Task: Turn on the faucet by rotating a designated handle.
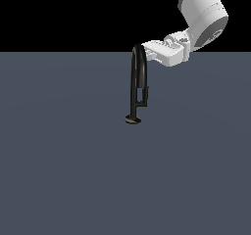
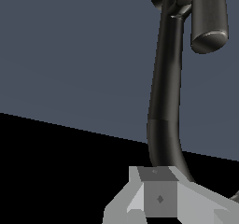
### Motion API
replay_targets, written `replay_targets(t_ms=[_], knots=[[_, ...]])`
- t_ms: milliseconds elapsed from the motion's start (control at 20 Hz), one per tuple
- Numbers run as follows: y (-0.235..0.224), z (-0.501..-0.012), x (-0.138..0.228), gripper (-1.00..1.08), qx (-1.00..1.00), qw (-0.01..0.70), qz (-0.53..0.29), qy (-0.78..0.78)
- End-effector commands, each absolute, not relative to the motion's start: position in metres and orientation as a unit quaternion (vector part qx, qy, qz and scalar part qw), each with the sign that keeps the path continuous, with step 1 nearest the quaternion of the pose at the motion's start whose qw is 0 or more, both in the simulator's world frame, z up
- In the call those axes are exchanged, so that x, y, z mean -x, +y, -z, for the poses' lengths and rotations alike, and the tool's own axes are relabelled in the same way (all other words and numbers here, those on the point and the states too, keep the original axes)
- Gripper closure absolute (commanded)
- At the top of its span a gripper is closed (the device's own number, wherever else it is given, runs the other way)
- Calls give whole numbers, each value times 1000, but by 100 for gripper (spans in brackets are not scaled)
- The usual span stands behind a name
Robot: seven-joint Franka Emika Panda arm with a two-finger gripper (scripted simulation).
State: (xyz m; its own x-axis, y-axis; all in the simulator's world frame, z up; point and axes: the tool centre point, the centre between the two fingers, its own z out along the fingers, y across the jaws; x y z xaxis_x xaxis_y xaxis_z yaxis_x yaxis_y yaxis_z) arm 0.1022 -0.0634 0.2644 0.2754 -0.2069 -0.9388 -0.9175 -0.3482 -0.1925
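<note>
The faucet (image 1: 133, 82) is a tall glossy black gooseneck on a small round base, standing mid-floor in the exterior view. Its handle (image 1: 145, 94) is a short thin lever beside the stem, on the exterior view's right, joined low down by a stub. My white gripper (image 1: 146, 52) reaches in from the exterior view's right at the top of the arch, well above the handle. In the wrist view the faucet neck (image 2: 163, 101) runs away from my gripper (image 2: 158, 195), and the handle (image 2: 210, 17) shows its rounded free end. I cannot make out the jaws' gap or any contact.
A flat grey-blue floor (image 1: 63, 170) spreads around the faucet, with black background beyond its far edge. The white arm (image 1: 206, 18) comes down from the upper part of the exterior view's right. No other objects show.
</note>
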Motion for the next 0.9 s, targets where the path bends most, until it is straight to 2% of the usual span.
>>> replay_targets(t_ms=[0, 850], knots=[[-67, -248, -109, 108, 665, 414, -457, 422], [-77, -147, -127, 108, 510, 475, -519, 495]])
